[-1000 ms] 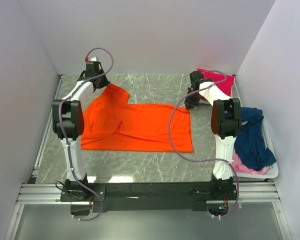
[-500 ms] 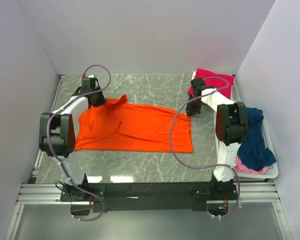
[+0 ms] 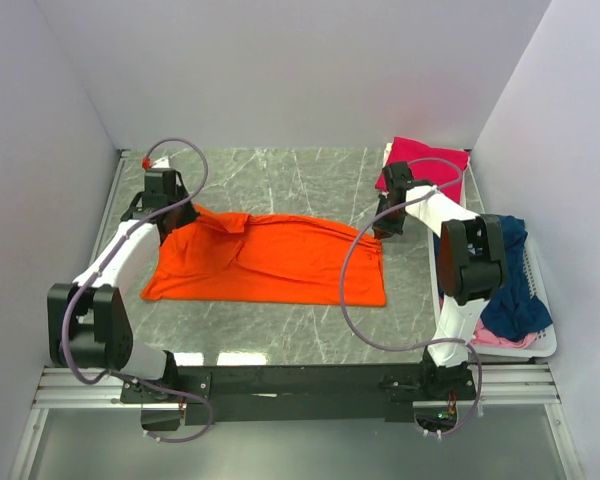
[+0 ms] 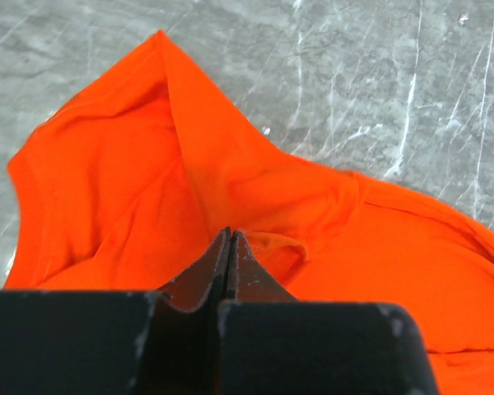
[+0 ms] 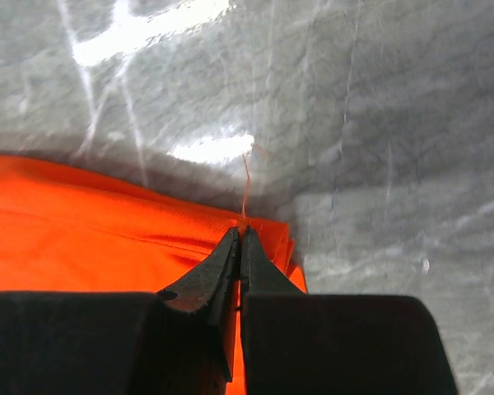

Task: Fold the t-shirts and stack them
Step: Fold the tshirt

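The spread t-shirt (image 3: 270, 265) lies mid-way on the table (image 3: 300, 175), left gripper (image 3: 172, 213) at its ten o'clock corner, right gripper (image 3: 383, 230) at its two o'clock corner, a folded t-shirt (image 3: 432, 160) at one o'clock, and a basket (image 3: 545, 345) holding heaped t-shirts (image 3: 505, 285) at four o'clock.

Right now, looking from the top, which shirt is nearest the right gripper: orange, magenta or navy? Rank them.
1. orange t-shirt, pinched in the right gripper.
2. magenta t-shirt, just behind it.
3. navy t-shirt, in the basket at right.
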